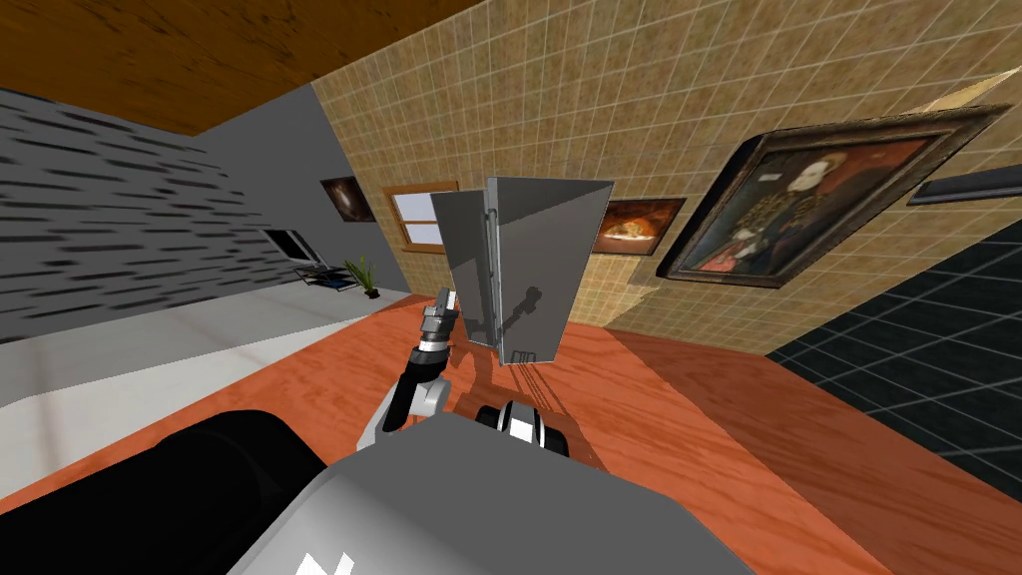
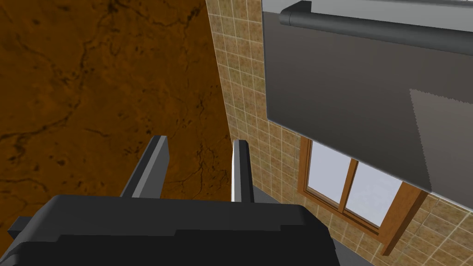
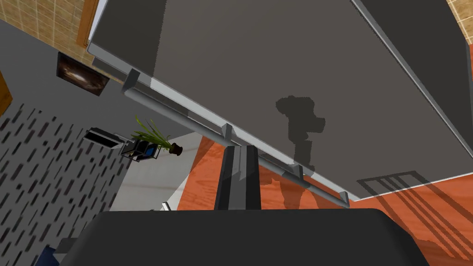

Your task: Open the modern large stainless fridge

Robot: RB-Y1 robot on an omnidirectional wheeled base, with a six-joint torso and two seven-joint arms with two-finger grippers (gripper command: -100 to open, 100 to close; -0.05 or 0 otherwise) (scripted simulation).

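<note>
Though the fridge (image 1: 539, 260) stands close ahead against the tiled wall (image 1: 699, 100), nothing grips it

Its bar handle (image 3: 184, 120) lies just past the right gripper (image 3: 239, 150), fingers (image 3: 231, 175) pinched together, empty. Left gripper (image 2: 199, 141) gapes nearby. Pinched so, they could skid off the bar.

left hand (image 2: 199, 142) raised, fingers (image 2: 154, 168) apart, right hand (image 3: 240, 148) pinched closed
</note>
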